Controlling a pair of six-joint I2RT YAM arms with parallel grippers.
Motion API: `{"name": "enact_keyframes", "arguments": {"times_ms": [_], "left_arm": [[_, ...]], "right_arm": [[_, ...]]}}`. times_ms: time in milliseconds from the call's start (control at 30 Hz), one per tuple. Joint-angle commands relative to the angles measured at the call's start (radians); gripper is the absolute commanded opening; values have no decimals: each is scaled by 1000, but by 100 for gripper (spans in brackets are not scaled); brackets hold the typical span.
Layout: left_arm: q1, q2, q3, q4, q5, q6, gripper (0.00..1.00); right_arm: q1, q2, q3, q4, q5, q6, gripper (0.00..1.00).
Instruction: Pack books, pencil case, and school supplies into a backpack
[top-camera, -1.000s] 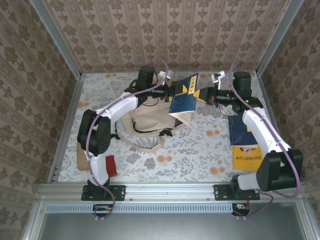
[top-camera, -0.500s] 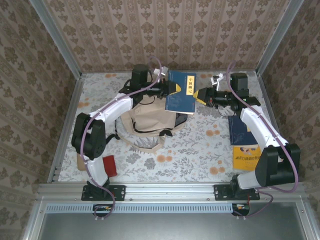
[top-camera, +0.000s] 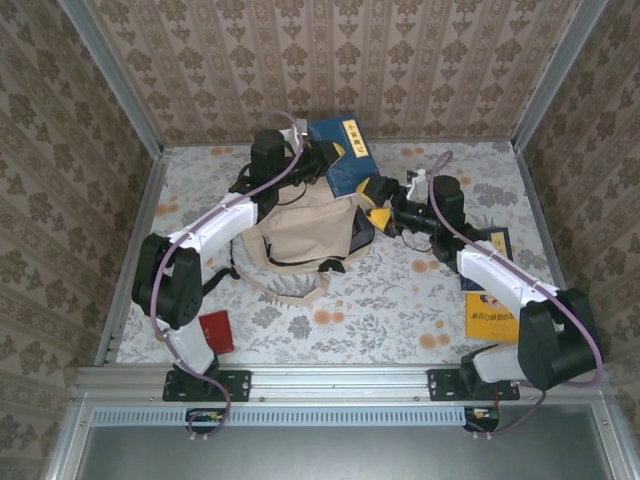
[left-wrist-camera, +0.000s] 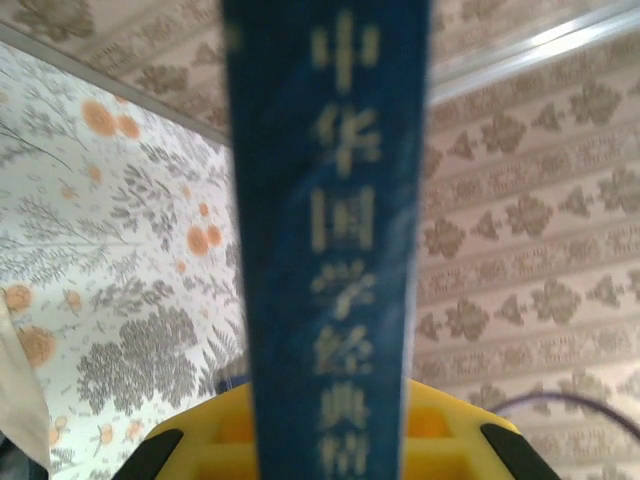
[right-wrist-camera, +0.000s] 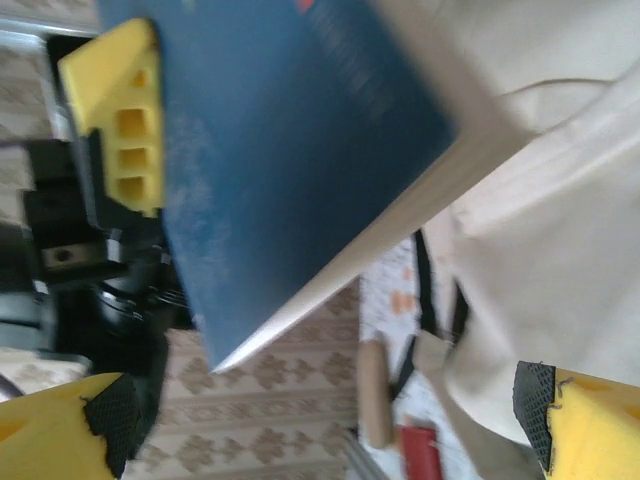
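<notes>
Navy-blue with yellow lettering, a book (top-camera: 343, 152) hung above the bench (top-camera: 390, 295) at the upper centre of the overhead view. It was clamped at its left edge in your left end effector (top-camera: 322, 160). From the left wrist, the book's spine ran straight up the middle of the frame, pinched between the yellow fingers (left-wrist-camera: 215, 452) at the bottom edge.

Your right end effector (top-camera: 378, 198) sat just to the lower right of the book with its jaws spread wide and nothing between them. In its own camera the two yellow fingertips (right-wrist-camera: 600, 432) stood in the opposite lower corners, and the book's blue cover and white page edge slanted across the upper left.

The cream canvas backpack (top-camera: 300, 235) lay on the bench at centre, directly below the lifted book, its black-trimmed straps trailing toward the bottom of the frame. At the right of the overhead view, a second navy book (top-camera: 497, 245) lay partly under your right arm. A yellow-orange book (top-camera: 495, 318) touched its lower edge.

At lower left, the red squarish item (top-camera: 217, 332) rested beside your left arm's base. The right wrist view caught a tan pouch (right-wrist-camera: 372, 395) lying just beside that red item, near the bottom centre.
</notes>
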Motion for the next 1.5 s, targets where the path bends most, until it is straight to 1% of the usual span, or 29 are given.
{"name": "enact_keyframes", "arguments": {"times_ms": [0, 133, 200, 300, 367, 467, 533, 667, 700, 767, 800, 867, 900, 967, 1000, 1033, 1067, 1100, 1133, 1200, 1233, 1333, 1400, 1467], "left_arm": [[-26, 9, 15, 138, -105, -89, 7], [-43, 36, 23, 183, -128, -144, 6], [-43, 43, 21, 197, -134, -161, 7], [-40, 53, 14, 211, -136, -174, 7], [-39, 57, 4, 230, -138, -187, 7], [-32, 53, -6, 229, -140, -189, 11], [-24, 44, -18, 223, -138, -186, 17], [-4, 5, -66, 180, -137, -163, 39], [3, -5, -85, 169, -135, -157, 43], [20, -30, -129, 141, -121, -135, 58], [27, -40, -145, 113, -109, -116, 63], [45, -70, -184, 11, -89, -41, 73], [50, -83, -194, -52, -78, 16, 76], [61, -105, -174, -270, -36, 199, 80], [61, -109, -146, -386, -11, 296, 80], [61, -112, -109, -535, -12, 410, 80], [61, -116, -76, -667, -26, 517, 80], [57, -121, -51, -765, -43, 603, 80], [49, -130, -25, -867, -84, 689, 79], [26, -146, 9, -1006, -173, 821, 79], [10, -147, 33, -1067, -225, 872, 79], [-69, -130, 98, -1201, -395, 948, 78], [-125, -105, 125, -1236, -441, 972, 78], [-170, -69, 150, -1262, -452, 986, 76]], "right_arm": [[16, 74, 9, 305, 116, 224, 99], [41, 149, 68, 351, 159, 282, 96], [47, 172, 69, 382, 189, 305, 91], [51, 197, 52, 464, 226, 345, 78], [52, 206, 38, 490, 237, 363, 65], [54, 194, 15, 488, 268, 357, 49], [53, 175, -8, 477, 300, 340, 39], [45, 129, -22, 406, 325, 265, 21], [43, 119, -22, 380, 330, 247, 18], [35, 95, -20, 325, 335, 195, 14], [30, 84, -16, 286, 334, 173, 13], [17, 53, -7, 191, 321, 112, 10], [11, 36, -7, 150, 316, 83, 10], [-10, -19, -8, 38, 309, 10, 9], [-19, -41, -10, -11, 306, -21, 8], [-31, -69, -13, -69, 302, -56, 8], [-41, -98, -17, -125, 302, -94, 7], [-52, -123, -20, -174, 304, -126, 7], [-64, -153, -23, -230, 306, -161, 7], [-82, -204, -25, -328, 316, -228, 6], [-91, -231, -24, -383, 327, -257, 6], [-110, -305, -30, -497, 364, -321, 6], [-119, -345, -30, -558, 400, -352, 6], [-128, -379, -30, -613, 430, -373, 6]]}}
